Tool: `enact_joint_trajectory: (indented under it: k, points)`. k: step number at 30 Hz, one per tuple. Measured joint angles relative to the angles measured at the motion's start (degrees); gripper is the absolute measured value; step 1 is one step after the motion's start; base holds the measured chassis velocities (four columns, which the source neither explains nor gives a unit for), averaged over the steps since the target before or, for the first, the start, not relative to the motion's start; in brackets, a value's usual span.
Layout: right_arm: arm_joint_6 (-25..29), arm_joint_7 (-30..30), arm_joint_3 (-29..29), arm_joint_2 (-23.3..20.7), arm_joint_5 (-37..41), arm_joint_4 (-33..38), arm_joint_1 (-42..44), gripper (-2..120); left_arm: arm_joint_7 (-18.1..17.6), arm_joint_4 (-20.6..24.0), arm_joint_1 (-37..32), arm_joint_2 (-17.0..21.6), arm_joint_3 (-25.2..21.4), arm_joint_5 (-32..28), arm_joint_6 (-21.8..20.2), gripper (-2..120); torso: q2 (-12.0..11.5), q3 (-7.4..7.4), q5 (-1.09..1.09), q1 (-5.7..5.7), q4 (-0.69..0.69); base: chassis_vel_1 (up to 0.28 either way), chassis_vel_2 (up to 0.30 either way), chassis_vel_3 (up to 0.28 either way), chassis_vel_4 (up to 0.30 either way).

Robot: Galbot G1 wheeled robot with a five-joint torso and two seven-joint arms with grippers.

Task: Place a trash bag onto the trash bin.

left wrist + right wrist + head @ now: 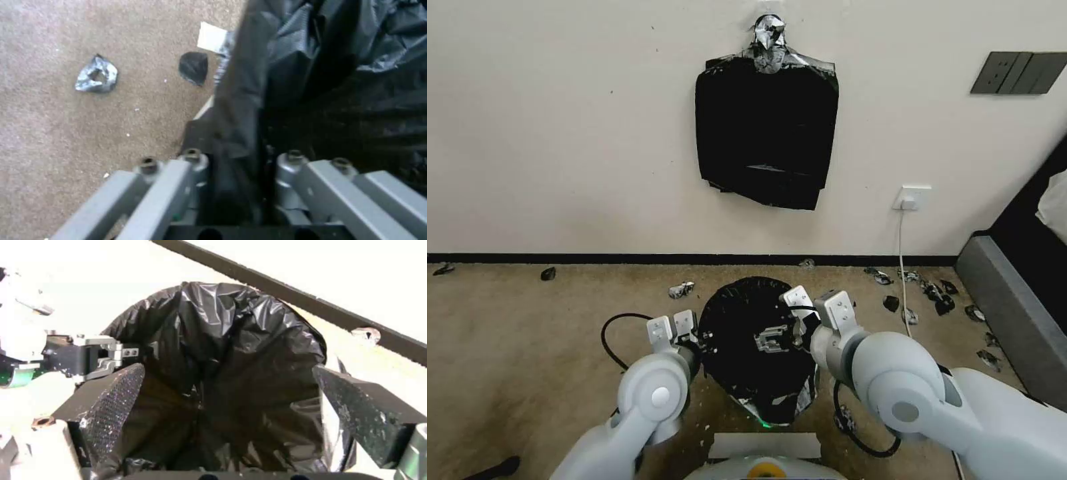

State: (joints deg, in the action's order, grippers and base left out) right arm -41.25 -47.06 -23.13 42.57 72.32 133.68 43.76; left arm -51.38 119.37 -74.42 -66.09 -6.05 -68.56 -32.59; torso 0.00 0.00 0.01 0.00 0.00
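Head view: trash bag (747, 333) is draped over the trash bin on the carpet (527, 333), just in front of the robot, below the flat black bundle of bags (766, 133) hanging on the wall (560, 133). The bin itself is covered by film, no white wall visible here. Left pincer (704, 337) sits at the bag's left edge, right pincer (792, 330) at the right edge, reaching over the opening. Torn black scraps (937, 297) lie along the skirting on the right.

Left wrist view: left pincer (236, 186) is opening on a fold of the trash bag (311, 83), film running between the two fingers (186, 173). A strip of white beside the film may be the trash bin (204, 108). Two scraps (97, 75) lie on the carpet nearby.

Right wrist view: right pincer (227, 386) stands wide apart, pads (113, 396) on either side of the bag's open mouth (231, 350), gripping nothing. Left pincer (104, 355) shows at the far rim of the bag.
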Motion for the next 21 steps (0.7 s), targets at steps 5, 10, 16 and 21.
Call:
enact_joint_trajectory:
  k: [5,10,16,21]
  points:
    - [0.00,0.00,0.58,-0.31,-0.39,0.01,0.95,100,1.21,0.06,-0.71,-0.49,-0.84,0.74,-0.49,42,0.00,0.00,0.00,0.00,0.00,0.000,0.000,0.000,0.000]
    - [0.14,0.60,2.18,-0.37,-1.09,0.01,2.29,100,3.84,1.60,-1.87,-0.18,-2.01,2.42,-0.83,59,0.00,0.00,-0.01,0.00,0.00,0.000,0.000,0.000,0.000]
    - [5.84,9.03,8.01,1.32,-18.93,-3.24,11.91,100,22.07,5.48,-9.71,0.21,-6.87,25.96,4.21,80,0.00,0.00,-0.01,0.00,0.00,0.000,0.000,0.000,0.000]
    - [20.30,20.07,19.10,9.57,-38.85,-8.50,26.47,100,33.74,6.02,-18.85,-1.20,-13.72,43.26,20.21,97,0.00,-0.01,-0.01,0.00,0.00,0.000,0.000,0.000,0.000]
